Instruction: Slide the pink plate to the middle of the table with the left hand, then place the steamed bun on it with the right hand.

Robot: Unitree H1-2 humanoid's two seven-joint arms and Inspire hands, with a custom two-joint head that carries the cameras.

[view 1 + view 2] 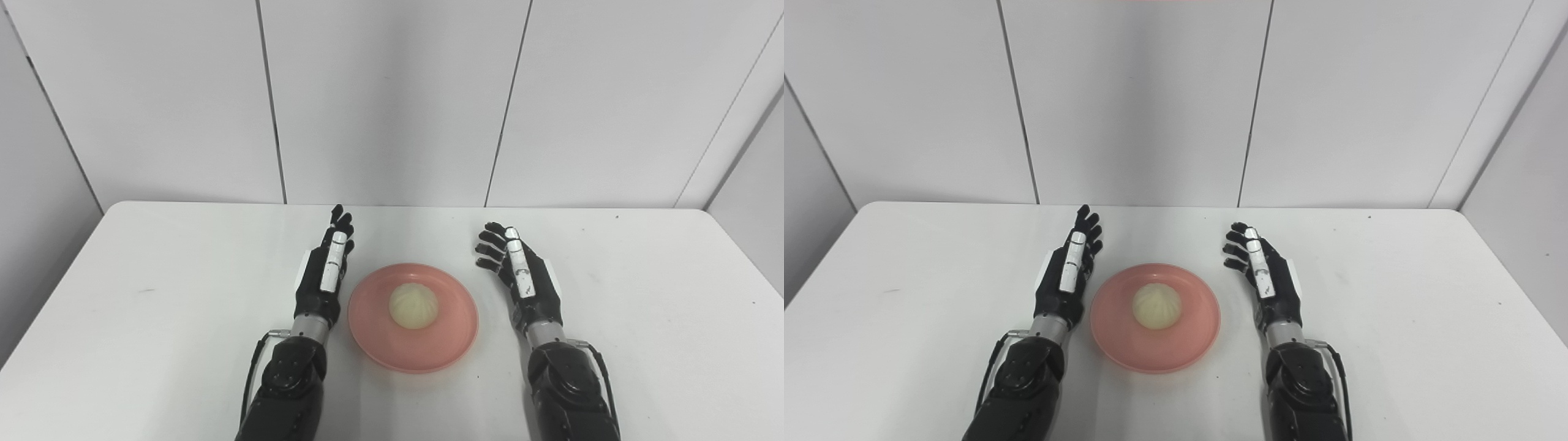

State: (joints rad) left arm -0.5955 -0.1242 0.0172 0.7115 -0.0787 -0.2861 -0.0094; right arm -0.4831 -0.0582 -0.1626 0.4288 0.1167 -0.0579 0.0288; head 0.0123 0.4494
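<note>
Left eye view: pleated round steamed bun [413, 305] sits on smooth pink plate [373, 340].

a lab: bare white table [184, 306], plain panelled walls [392, 98].

You see the pink plate [413, 317] lying flat near the middle of the white table [153, 294], round and shallow with a raised rim. The steamed bun [413, 305] sits on it, pale cream, domed, pleated on top, resting slightly behind the plate's centre.
</note>
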